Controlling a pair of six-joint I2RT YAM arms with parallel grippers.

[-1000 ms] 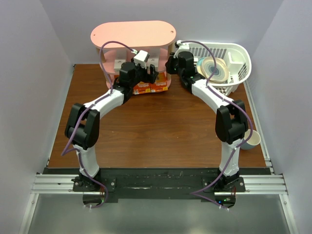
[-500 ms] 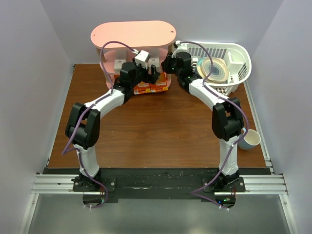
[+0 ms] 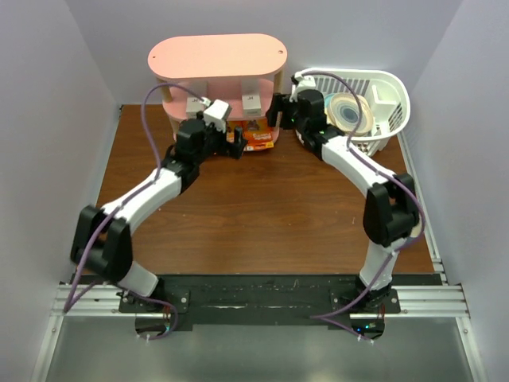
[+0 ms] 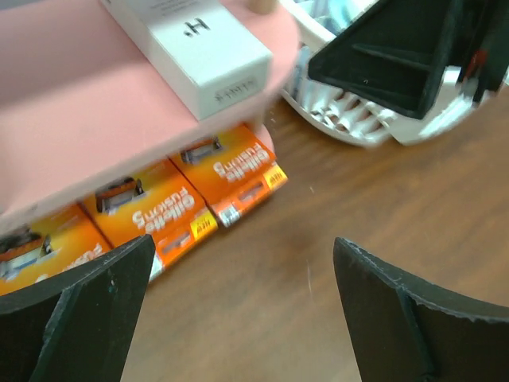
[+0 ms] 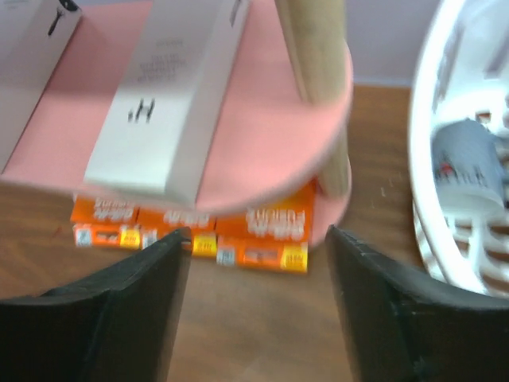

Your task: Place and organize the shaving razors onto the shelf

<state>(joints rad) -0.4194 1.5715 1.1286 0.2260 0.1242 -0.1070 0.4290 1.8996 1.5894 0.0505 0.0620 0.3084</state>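
Note:
The pink shelf [image 3: 215, 57] stands at the back of the table. Three orange razor packs [image 4: 231, 171] [image 4: 147, 211] [image 4: 40, 247] lie side by side on its bottom board, also visible in the right wrist view [image 5: 274, 227]. Two whitish boxes [image 5: 167, 103] [image 5: 32, 48] rest on the middle board. My left gripper [image 3: 235, 142] [image 4: 242, 294] hovers open over bare table just in front of the packs, holding nothing. My right gripper [image 3: 275, 111] [image 5: 258, 270] is open beside the shelf's right end, facing the packs, with nothing between its fingers.
A white slatted basket [image 3: 394, 95] holding a round plate [image 3: 350, 111] stands right of the shelf, close behind the right arm. A pale wooden post [image 5: 314, 48] carries the shelf's right end. Brown tabletop [image 3: 262, 207] stretches toward the arm bases.
Both grippers opened wider. The left arm drew back from the shelf toward the left. The right gripper let go near the shelf's right end and shifted slightly back.

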